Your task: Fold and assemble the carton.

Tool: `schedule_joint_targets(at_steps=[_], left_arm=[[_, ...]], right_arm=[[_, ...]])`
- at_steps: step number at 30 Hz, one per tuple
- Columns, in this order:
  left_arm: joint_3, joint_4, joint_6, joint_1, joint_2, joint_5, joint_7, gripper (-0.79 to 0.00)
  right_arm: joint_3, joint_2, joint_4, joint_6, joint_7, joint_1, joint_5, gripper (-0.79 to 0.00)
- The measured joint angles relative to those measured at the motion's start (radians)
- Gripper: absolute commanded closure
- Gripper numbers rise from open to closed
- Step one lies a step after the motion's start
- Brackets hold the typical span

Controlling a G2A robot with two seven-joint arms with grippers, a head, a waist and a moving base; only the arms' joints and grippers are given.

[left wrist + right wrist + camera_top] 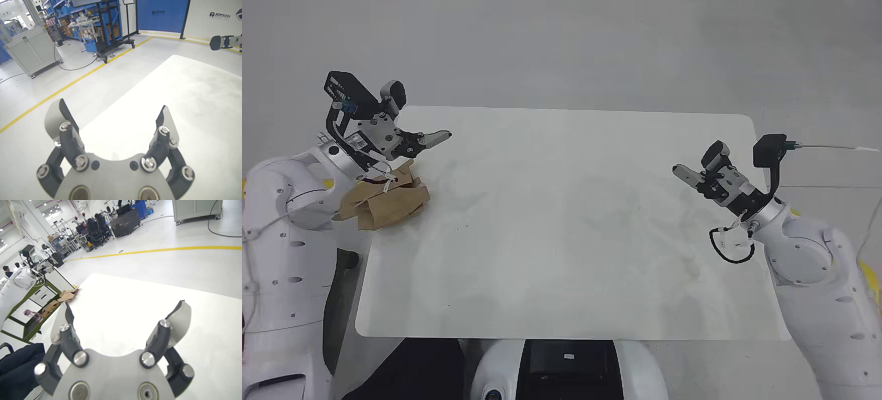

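Carton (387,200) sits way out on the left, a flattened, rumpled brown piece straddling the left edge of the table (572,260). Part of it is on the white top and part is past it, and what holds the outer part up I can't tell. Its longer run looks to go across that edge, from outside in, though the creases make that a loose call. Just beyond it, a touch farther out from the robot, the left gripper (434,138) hangs with its jaws spread wide and nothing between them. Past its fingers (56,117) the wrist camera looks onto bare tabletop, so the tips are aimed out over the table and away from the cardboard. That's the relation that matters: the carton lies behind and below those fingertips, back toward the robot's side, near but apart. My read is that the left arm needs to draw back and tip down before it can take hold. Across the wide white middle now, and over on the right the right gripper (689,178) hovers above the table's right part. It is also spread open and carrying nothing, pointed toward the middle, with the carton (68,295) at the far edge, well apart. Left arm is clearly the nearer one.
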Motion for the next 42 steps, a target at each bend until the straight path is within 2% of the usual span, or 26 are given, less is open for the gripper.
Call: schedule_joint_targets(at_steps=[13,18,20,23,35,42], left_arm=[[-0.001,0.001,0.002,0.001,0.000,-0.001,0.000,-0.785],[-0.021,-0.044,0.144,0.042,0.003,0.060,-0.023,-0.785],[-0.029,-0.046,0.163,0.051,0.005,0.029,-0.041,-0.785],[-0.048,-0.026,0.166,0.058,0.008,-0.081,-0.106,-0.785],[-0.155,0.114,0.138,0.000,0.051,-0.672,-0.580,-0.785],[-0.210,0.190,0.150,-0.037,0.082,-0.792,-0.699,-0.785]], right_arm=[[0.000,0.000,0.000,0.000,0.000,0.000,0.000,-0.785],[0.000,0.000,0.000,0.000,0.000,0.000,0.000,-0.785],[0.000,0.000,0.000,0.000,0.000,0.000,0.000,-0.785],[0.000,0.000,0.000,0.000,0.000,0.000,0.000,-0.785],[0.000,0.000,0.000,0.000,0.000,0.000,0.000,-0.785],[0.000,0.000,0.000,0.000,0.000,0.000,0.000,-0.785]])
